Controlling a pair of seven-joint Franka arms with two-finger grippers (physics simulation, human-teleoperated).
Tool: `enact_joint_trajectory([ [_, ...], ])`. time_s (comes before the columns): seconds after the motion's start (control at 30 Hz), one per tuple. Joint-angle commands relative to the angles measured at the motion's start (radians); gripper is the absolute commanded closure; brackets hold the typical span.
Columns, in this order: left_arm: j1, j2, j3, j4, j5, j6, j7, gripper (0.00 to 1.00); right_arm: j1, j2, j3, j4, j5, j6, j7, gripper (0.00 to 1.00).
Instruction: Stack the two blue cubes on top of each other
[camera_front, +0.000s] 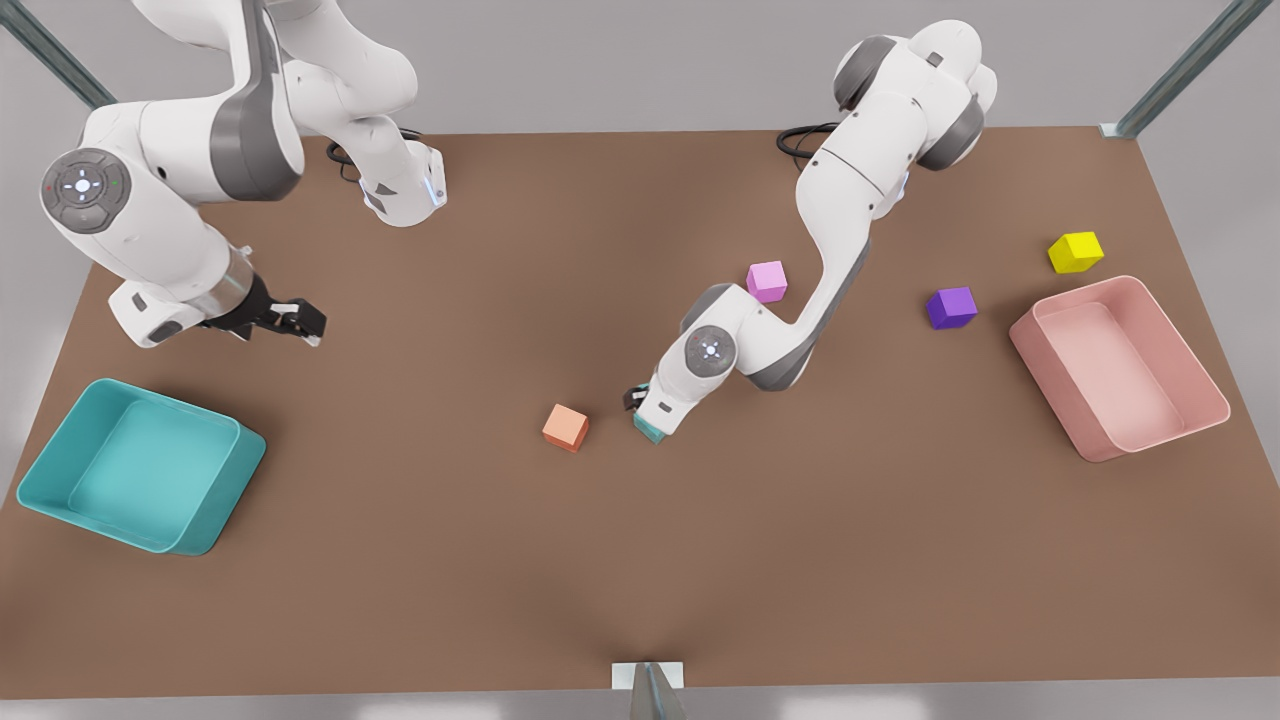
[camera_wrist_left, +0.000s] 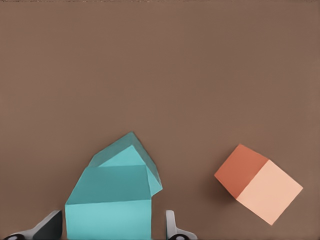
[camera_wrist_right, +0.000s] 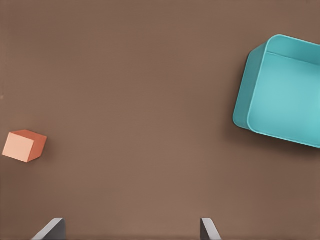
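The left pincer (camera_wrist_left: 109, 227) is reaching down near the middle of the table (camera_front: 640, 560), and its two fingers (camera_wrist_left: 172, 227) are sitting on either side of a blue cube (camera_wrist_left: 107, 217), not gripping it. Right under that one, the other blue cube (camera_wrist_left: 127, 155) is peeking out, turned a bit, and the two are touching. In the front view just a corner of blue (camera_front: 648, 430) is showing under the arm. An orange cube (camera_wrist_left: 257, 182) is lying close beside this pincer.

The right pincer (camera_front: 295, 320) is hanging in the air, far away from the blue cubes, and that arm is waiting. Its fingers (camera_wrist_right: 52, 229) are spread wide with nothing between them. A big teal bin (camera_front: 140, 465) is sitting on the table near it.

Further from the left pincer are a pink cube (camera_front: 767, 281), a purple cube (camera_front: 951, 307), a yellow cube (camera_front: 1075, 252) and a pink bin (camera_front: 1120, 365).
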Motion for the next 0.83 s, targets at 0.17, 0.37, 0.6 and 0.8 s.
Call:
enact_joint_trajectory([
  [0.17,0.01,-0.009,0.004,0.072,0.003,-0.1,-0.103,0.0,-0.002,-0.001,-0.001,0.001,0.0,0.0,-0.044,0.0],
  [0.37,0.096,-0.047,0.007,0.324,0.221,-0.727,0.318,0.0,0.0,0.001,-0.001,0.004,-0.001,0.0,-0.042,0.0],
  [0.6,0.282,-0.46,0.133,0.13,0.08,-0.971,0.799,0.0,0.0,0.002,0.001,0.004,-0.001,0.012,-0.042,0.0],
  [0.8,0.282,-0.448,0.14,0.15,0.083,-1.0,0.799,0.0,0.007,0.007,0.004,0.004,-0.001,0.012,-0.038,0.0],
])
